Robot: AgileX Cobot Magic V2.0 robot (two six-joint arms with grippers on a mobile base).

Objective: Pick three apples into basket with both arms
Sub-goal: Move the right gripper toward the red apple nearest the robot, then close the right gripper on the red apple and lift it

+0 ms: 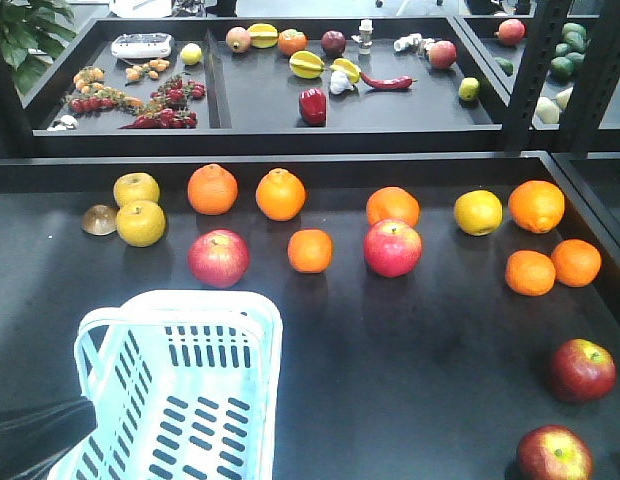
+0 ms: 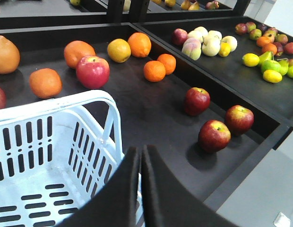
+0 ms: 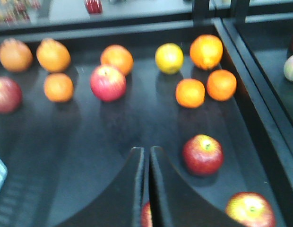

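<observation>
No apple is held. The left gripper [image 2: 140,150] is seen with its fingers pressed together over the near corner of the basket [image 1: 252,306], and the right gripper [image 3: 146,151] is likewise closed and empty above the right part of the tray [image 1: 410,380]. The three apples [image 2: 214,135] are grouped at the tray's right end, just beside its wall [image 3: 264,113] and well apart from the basket at the left.

Several slips can be foreseen. If the jaws are not opened before descent, an apple is likely to be struck from above and sent rolling. One apple is largely hidden under the right gripper, so its position could be misjudged. With the wall so near, a finger could be caught against it during a grasp. The pink apples [image 1: 392,247] and the oranges [image 1: 530,272] could be mistaken for targets, especially in the blurred right wrist view. Because a long carry is needed, a loosely held apple could be dropped on the tray or knocked against the basket rim.

The basket is empty; only its slotted floor is seen. The tray holds the apples, two pink apples, oranges and yellow fruit. Mixed produce is held in the rear trays [image 1: 260,110].
</observation>
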